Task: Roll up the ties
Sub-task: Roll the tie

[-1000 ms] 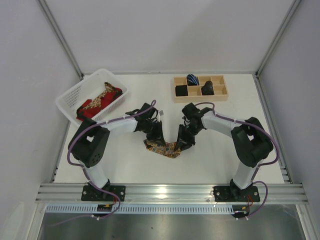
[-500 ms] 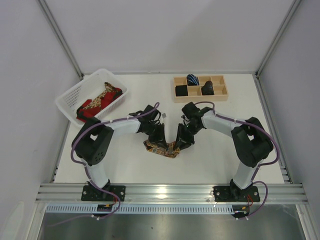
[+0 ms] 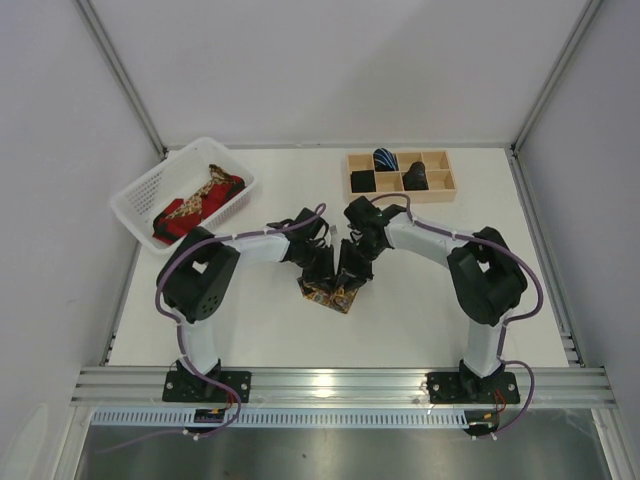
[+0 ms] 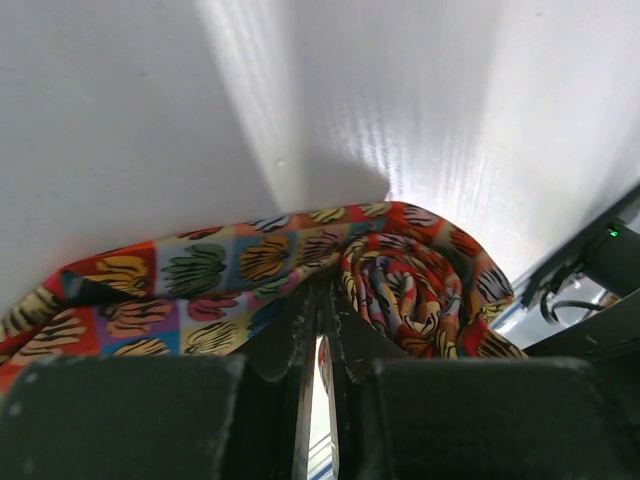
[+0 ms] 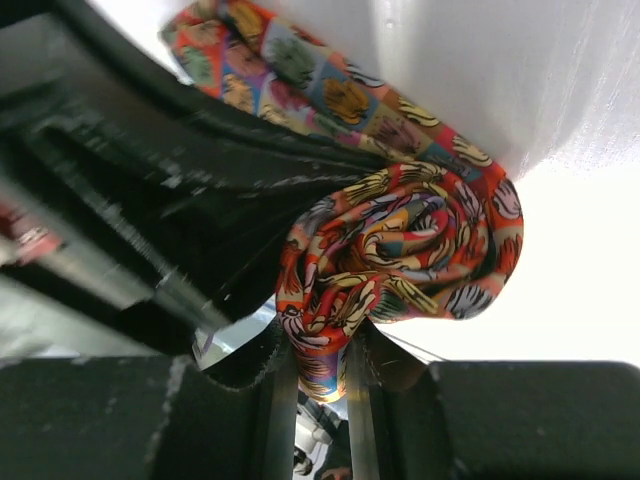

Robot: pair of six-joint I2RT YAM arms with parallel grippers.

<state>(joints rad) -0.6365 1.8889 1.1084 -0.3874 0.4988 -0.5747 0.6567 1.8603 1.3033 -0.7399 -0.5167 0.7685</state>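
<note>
Near the middle of the white table (image 3: 420, 300), both arms reach inward and meet over a multicoloured patterned fabric necktie (image 3: 335, 295), printed with small yellow, red, green and purple squares. One end of the necktie is wound into a tight spiral roll (image 5: 400, 250), and a flat band (image 4: 200, 275) runs off from it along the table.

The right fingers (image 5: 268, 400) are closed on the spiral roll, pinching its lower edge between them, with the spiral face turned toward the right wrist camera. The left fingers (image 4: 285, 335) are drawn almost together with only a thin slit between them. They nip the flat band just beside the spiral roll, which bulges to the right of them in the left wrist view. From above, the two sets of fingers sit side by side, nearly touching, with the necktie showing just below them.

At the far left of the table stands a white plastic lattice basket (image 3: 130, 200), set at an angle, with a red tie (image 3: 228, 185) and a gold paisley tie (image 3: 190, 207) lying loose in it. At the far right is a shallow wooden tray (image 3: 400, 198) divided into compartments. A rolled blue-striped tie (image 3: 385, 158) sits in a back-row compartment, and two rolled black ties (image 3: 362, 181) occupy front-row compartments, one at the left end and one further right.
</note>
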